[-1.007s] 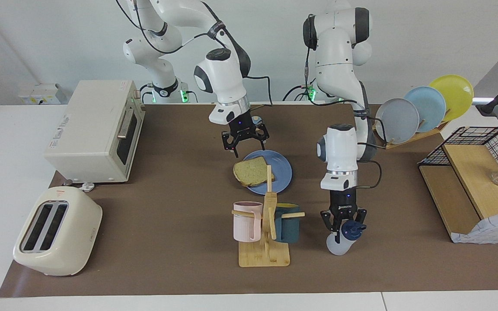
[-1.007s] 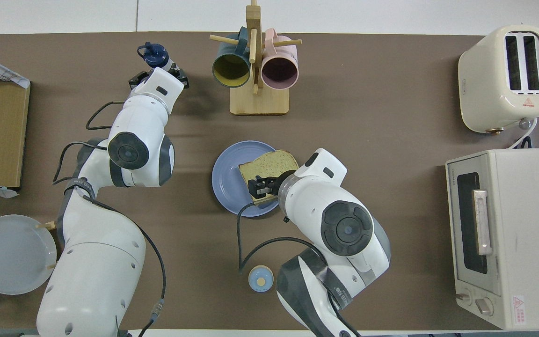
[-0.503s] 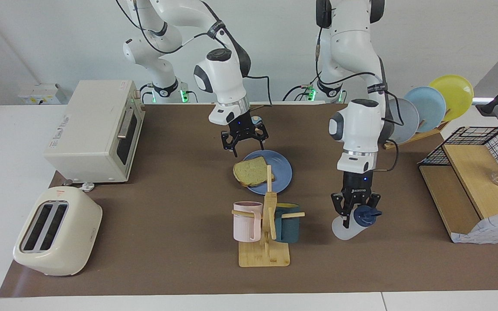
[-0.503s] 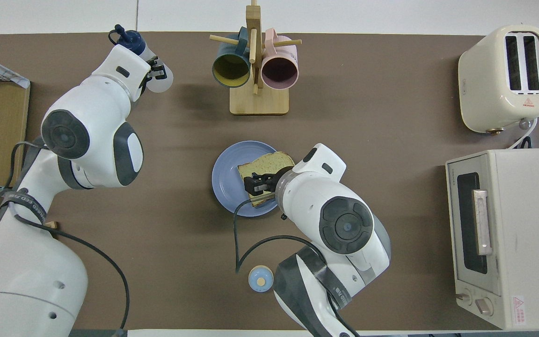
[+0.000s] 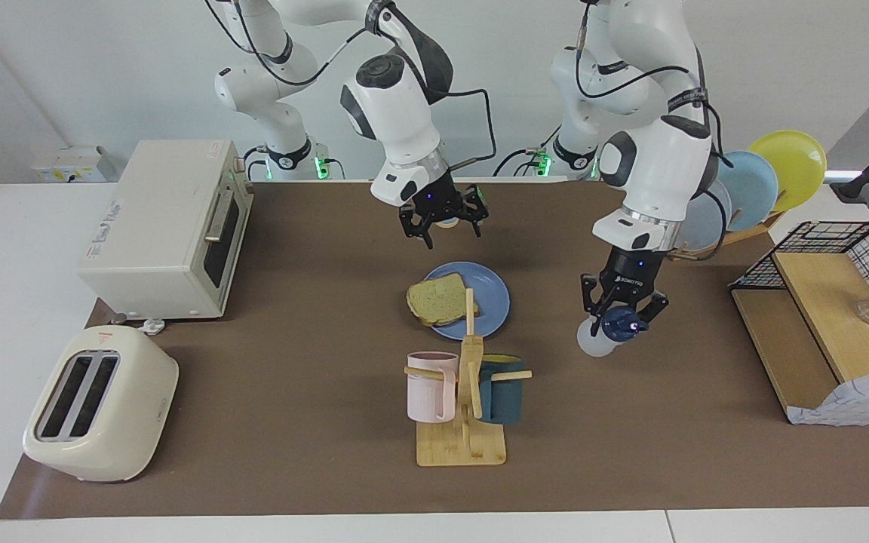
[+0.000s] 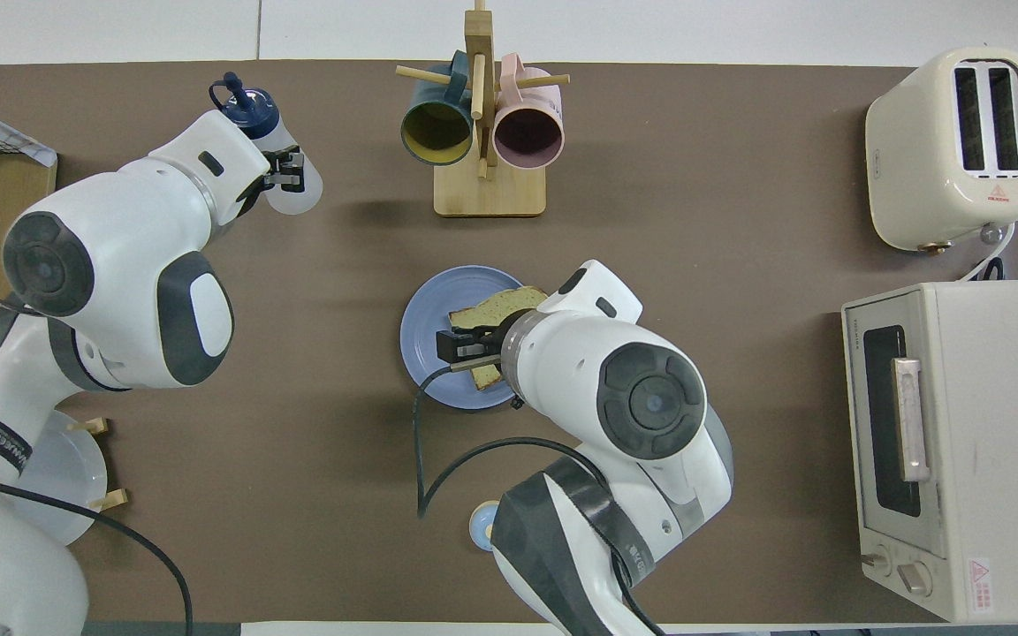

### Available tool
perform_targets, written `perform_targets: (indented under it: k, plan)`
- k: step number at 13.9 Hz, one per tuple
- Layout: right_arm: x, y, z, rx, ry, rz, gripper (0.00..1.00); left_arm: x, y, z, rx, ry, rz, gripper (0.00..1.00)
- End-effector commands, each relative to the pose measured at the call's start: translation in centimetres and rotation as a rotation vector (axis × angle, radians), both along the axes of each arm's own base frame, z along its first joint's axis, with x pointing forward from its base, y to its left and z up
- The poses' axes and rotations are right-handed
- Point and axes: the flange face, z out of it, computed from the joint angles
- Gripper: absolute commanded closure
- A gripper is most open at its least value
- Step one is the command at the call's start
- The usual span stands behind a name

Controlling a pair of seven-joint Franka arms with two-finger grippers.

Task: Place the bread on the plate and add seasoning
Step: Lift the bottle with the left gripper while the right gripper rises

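Gripping the seasoning [image 5: 606, 332] above the mat toward its own table end, the left gripper [image 5: 623, 311] hung; the bread [image 5: 437, 299] lay on the mid-table plate [image 5: 493, 302], the right gripper [image 5: 443, 217] spread empty above. No writing was legible.

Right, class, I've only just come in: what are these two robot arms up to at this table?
The slice of speckled yellow-green bread already lies on the round flat blue plate. The left gripper holds the translucent whitish seasoning bottle with a navy cap in the air, off the brown mat, toward the left arm's end of the table and not yet over the plate. The right gripper hangs open and empty above the plate and the bread. No seasoning has been added.
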Motion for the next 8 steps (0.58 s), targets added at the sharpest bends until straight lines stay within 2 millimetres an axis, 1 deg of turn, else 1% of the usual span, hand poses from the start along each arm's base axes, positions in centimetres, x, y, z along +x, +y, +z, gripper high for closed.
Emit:
perform_targets:
  k: [1, 3, 4, 6, 8]
  plan:
    - [2.6, -0.2, 2.5, 0.067, 0.133, -0.045, 0.00, -3.4, 2.0, 3.5, 0.122, 0.068, -0.205, 1.00]
    - [2.8, -0.7, 3.6, 0.138, 0.208, -0.157, 0.00, -5.1, 1.8, 3.8, 0.167, 0.142, -0.383, 1.00]
    - [2.8, -1.0, 4.3, 0.161, 0.218, -0.178, 0.00, -5.8, 1.6, 3.9, 0.185, 0.169, -0.467, 1.00]
    - [2.4, -0.7, 5.7, 0.202, 0.226, -0.204, 0.00, -7.4, -0.4, 3.7, 0.210, 0.220, -0.599, 1.00]
    - [2.3, -0.4, 7.4, 0.254, 0.246, -0.244, 0.00, -8.7, -1.6, 4.0, 0.219, 0.248, -0.679, 1.00]
